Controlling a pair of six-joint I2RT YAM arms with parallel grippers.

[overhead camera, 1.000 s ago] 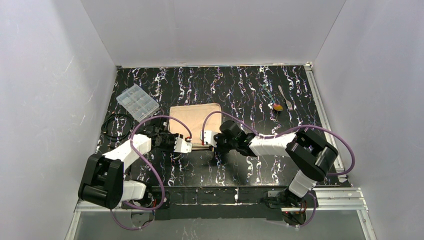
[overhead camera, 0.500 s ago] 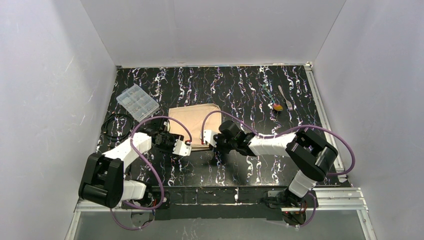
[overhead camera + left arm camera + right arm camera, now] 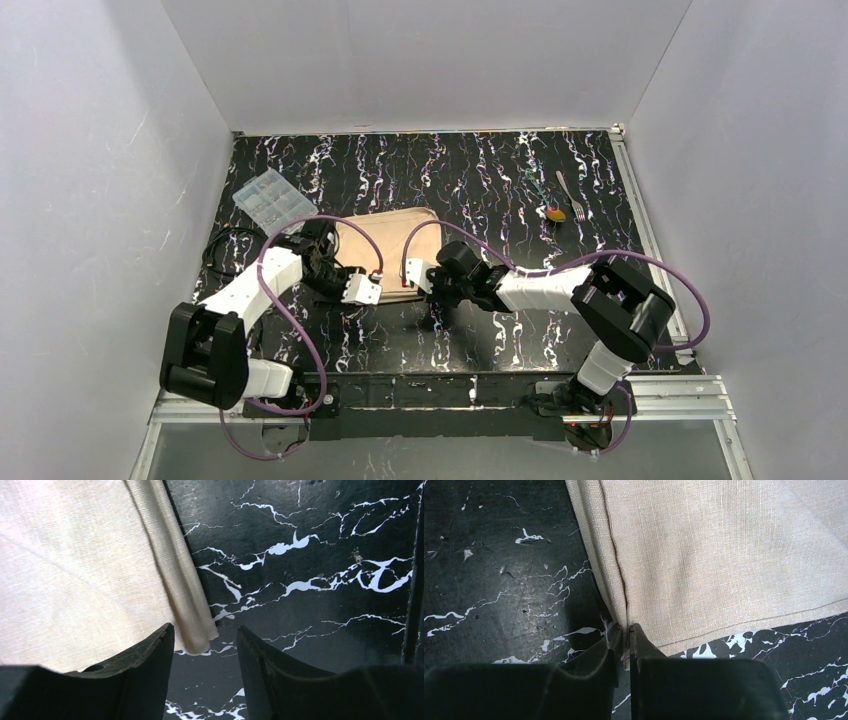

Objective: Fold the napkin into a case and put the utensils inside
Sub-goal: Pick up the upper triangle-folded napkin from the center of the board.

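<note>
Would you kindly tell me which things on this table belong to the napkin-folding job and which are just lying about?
Job in hand:
napkin

Lying about:
fork
spoon
clear plastic box
black cable coil

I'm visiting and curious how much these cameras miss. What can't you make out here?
- Top view: the napkin has its near edge hidden under the left end effector and right end effector.
- Top view: the clear box contents are too small.
- Right wrist view: the closed fingers hide how many napkin layers they pinch.
- Left wrist view: the picture's edges cut off the napkin.
</note>
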